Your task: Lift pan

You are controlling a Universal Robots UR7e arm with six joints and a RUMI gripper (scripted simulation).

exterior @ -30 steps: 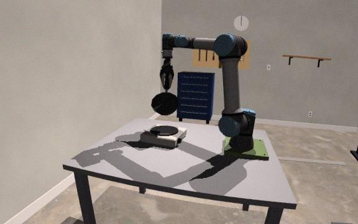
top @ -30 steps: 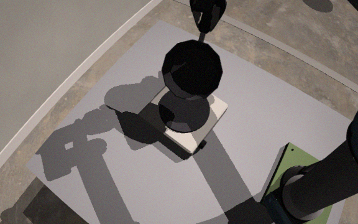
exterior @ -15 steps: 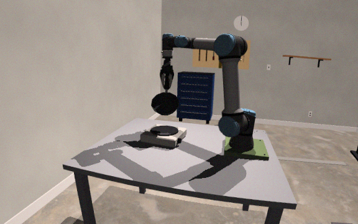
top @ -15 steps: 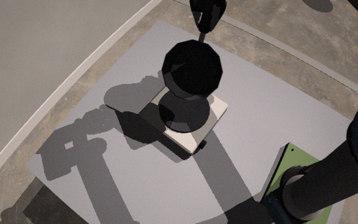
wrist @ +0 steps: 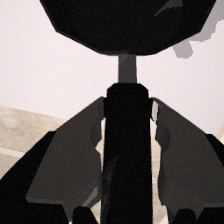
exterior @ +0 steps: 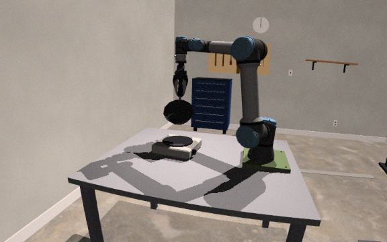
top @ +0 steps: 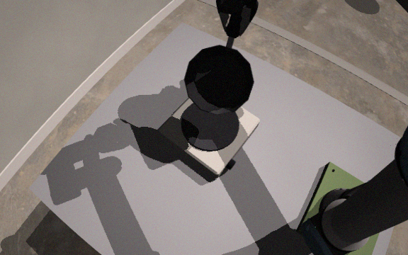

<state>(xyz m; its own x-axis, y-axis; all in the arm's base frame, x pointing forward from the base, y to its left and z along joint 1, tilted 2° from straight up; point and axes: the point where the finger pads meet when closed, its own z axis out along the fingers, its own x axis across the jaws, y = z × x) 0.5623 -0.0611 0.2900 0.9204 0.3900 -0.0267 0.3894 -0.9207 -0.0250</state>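
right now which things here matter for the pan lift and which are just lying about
Job in hand:
pan, hanging by its handle
tool, shut on the pan handle
hot plate

Just about:
blue drawer cabinet
wall clock
wall shelf
pegboard

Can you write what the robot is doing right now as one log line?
gripper: shut on pan handle | pan: hanging in air, well above hot plate | touching: nothing but gripper

Matt black pan [exterior: 178, 111], smooth off-white hot plate [exterior: 187, 151], matt grey table [exterior: 274, 198].
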